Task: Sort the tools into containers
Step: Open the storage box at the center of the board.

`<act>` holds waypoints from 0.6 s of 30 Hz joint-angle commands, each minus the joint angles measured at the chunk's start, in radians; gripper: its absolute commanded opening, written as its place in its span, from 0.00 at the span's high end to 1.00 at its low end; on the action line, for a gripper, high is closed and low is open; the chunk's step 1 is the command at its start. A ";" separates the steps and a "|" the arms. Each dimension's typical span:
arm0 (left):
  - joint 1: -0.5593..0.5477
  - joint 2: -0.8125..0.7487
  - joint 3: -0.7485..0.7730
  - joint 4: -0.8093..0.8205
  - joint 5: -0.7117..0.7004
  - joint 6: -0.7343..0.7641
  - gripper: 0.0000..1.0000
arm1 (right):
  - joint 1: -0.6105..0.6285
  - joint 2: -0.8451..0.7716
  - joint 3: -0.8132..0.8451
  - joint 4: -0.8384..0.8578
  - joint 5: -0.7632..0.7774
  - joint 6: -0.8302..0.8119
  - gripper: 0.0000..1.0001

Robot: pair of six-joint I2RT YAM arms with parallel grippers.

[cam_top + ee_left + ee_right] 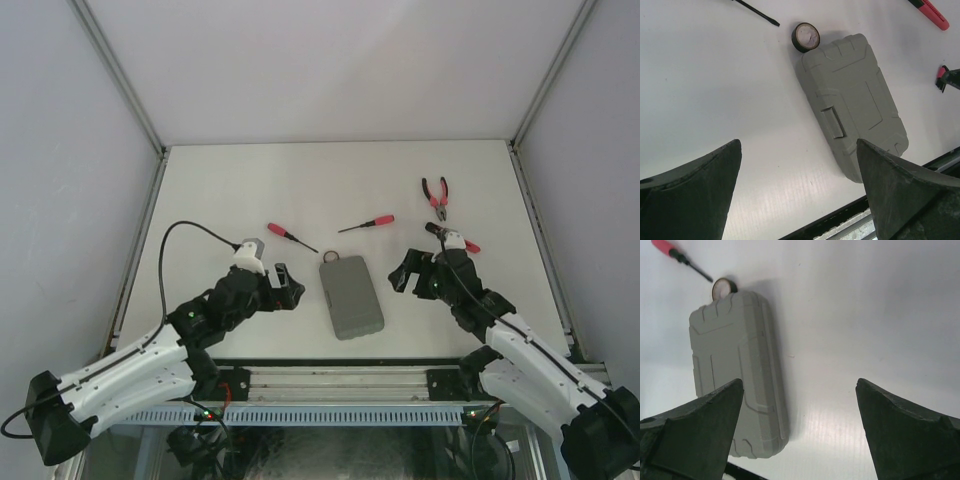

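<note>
Two grippers hung low over the near half of the white table (250, 180), one on either side of the grey case (351, 295), each near it but not touching. The left gripper (291, 283) had its fingers spread wide with nothing between them, and the right gripper (404, 274) was spread the same way, also empty. Bare table lay between each gripper and the case, and the widest open stretch was the far half, toward the back wall. Pale panels closed in the table on three sides, with metal posts in the far corners and a metal rail (340, 380) along the near edge where the arms were bolted. The case lay shut near the middle of the near edge, its long axis running near to far and its far end leaning a little left. The left wrist view showed a latch tab (833, 122) on the long side facing that gripper. A black ring (332, 257) lay flat, touching the case's far end. Beyond it to the left, a red-handled screwdriver (290, 236) lay with its handle far-left and its tip pointing at the ring. A second screwdriver (367, 223) lay nearly crosswise with its handle to the right. Red-handled pliers (436, 196) lay far right, nose toward the right arm, well clear of the table's right edge. A small red comb-like piece (941, 79) showed at the edge of the left wrist view.
</note>
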 commanded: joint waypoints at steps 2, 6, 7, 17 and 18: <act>0.006 0.004 0.052 0.050 0.012 0.021 0.00 | 0.001 -0.066 0.032 -0.022 0.138 -0.018 0.06; 0.006 0.010 0.054 0.057 0.015 0.022 0.00 | -0.003 -0.092 0.030 -0.020 0.148 -0.009 0.07; 0.006 0.010 0.054 0.055 0.016 0.022 0.00 | -0.004 -0.096 0.031 -0.018 0.145 -0.009 0.07; 0.005 -0.001 0.036 0.062 0.019 0.010 0.00 | -0.004 -0.090 0.030 -0.018 0.099 0.011 0.09; 0.006 0.000 0.033 0.065 0.019 0.008 0.00 | -0.006 -0.086 0.031 -0.020 0.094 0.014 0.09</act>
